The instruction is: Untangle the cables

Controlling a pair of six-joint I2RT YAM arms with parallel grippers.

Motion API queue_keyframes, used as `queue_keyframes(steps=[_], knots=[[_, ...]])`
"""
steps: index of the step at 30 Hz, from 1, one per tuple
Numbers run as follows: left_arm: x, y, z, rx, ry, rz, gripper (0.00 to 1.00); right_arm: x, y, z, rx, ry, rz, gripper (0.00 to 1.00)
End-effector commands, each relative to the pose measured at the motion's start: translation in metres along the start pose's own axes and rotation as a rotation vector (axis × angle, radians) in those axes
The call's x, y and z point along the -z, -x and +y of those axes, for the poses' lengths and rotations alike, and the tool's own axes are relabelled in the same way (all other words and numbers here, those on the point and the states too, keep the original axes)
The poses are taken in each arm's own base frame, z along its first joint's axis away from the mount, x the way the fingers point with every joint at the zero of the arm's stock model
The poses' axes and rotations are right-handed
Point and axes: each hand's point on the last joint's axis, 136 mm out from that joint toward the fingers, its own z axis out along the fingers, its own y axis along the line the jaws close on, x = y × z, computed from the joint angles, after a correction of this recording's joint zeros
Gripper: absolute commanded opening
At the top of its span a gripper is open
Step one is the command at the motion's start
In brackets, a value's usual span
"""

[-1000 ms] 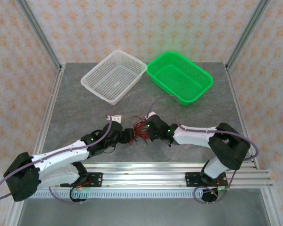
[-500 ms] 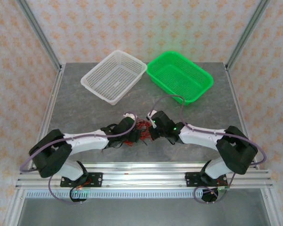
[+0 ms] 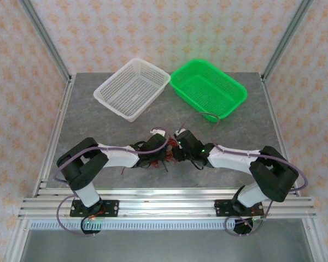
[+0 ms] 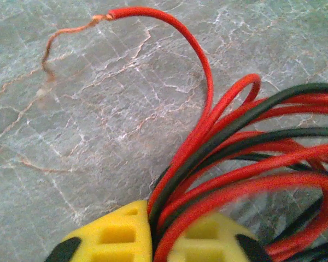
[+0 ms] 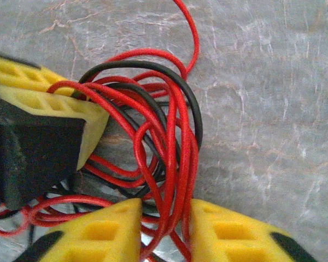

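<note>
**Top view.** The cables (image 3: pixel 168 147), a knot of thin red and black wires, lie on the grey table (image 3: pixel 98 125), mid-width and nearer the front rail than the far edge. The left gripper (image 3: pixel 163 154) and right gripper (image 3: pixel 176 152) meet at the knot, tip to tip. A white basket (image 3: pixel 132 88) and a green basket (image 3: pixel 209 88) stand side by side at the far edge, well apart from the wires.

**Left wrist view.** The left gripper's yellow fingers (image 4: pixel 112 237) are pressed together, with several red and black strands pinched between them. One red strand arcs away and ends in a bare copper end (image 4: pixel 71 35) on the table.

**Right wrist view.** The right gripper's yellow fingers (image 5: pixel 229 232) stand a narrow gap apart. Red strands run through that gap and are not squeezed. The left gripper's fingers enter from the left, clamped on the loops.
</note>
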Motion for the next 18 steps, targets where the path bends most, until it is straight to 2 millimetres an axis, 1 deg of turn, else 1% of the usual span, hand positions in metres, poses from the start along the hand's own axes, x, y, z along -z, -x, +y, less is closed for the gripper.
queue_keyframes(steps=[1,4,7,10,12,14,18], knots=[[-0.005,-0.017,0.008,0.062,0.027,0.052,0.00,0.007,0.008,-0.002,-0.152,-0.022,-0.014,0.44],[0.000,-0.018,0.008,0.134,0.027,0.067,0.00,0.017,0.014,-0.002,-0.269,-0.024,-0.030,0.58],[0.002,-0.022,0.004,0.204,0.014,0.101,0.00,0.026,0.018,0.004,-0.401,0.025,-0.051,0.70],[0.004,-0.024,-0.003,0.269,-0.022,0.120,0.00,0.030,0.018,0.010,-0.530,0.094,-0.077,0.75],[0.006,-0.022,-0.007,0.301,-0.040,0.117,0.00,0.031,0.016,0.011,-0.599,0.122,-0.092,0.77],[0.010,-0.018,-0.010,0.324,-0.058,0.110,0.00,0.030,0.015,0.008,-0.648,0.122,-0.104,0.77],[0.018,-0.008,-0.018,0.357,-0.097,0.093,0.00,0.022,0.009,0.002,-0.683,0.089,-0.096,0.76]])
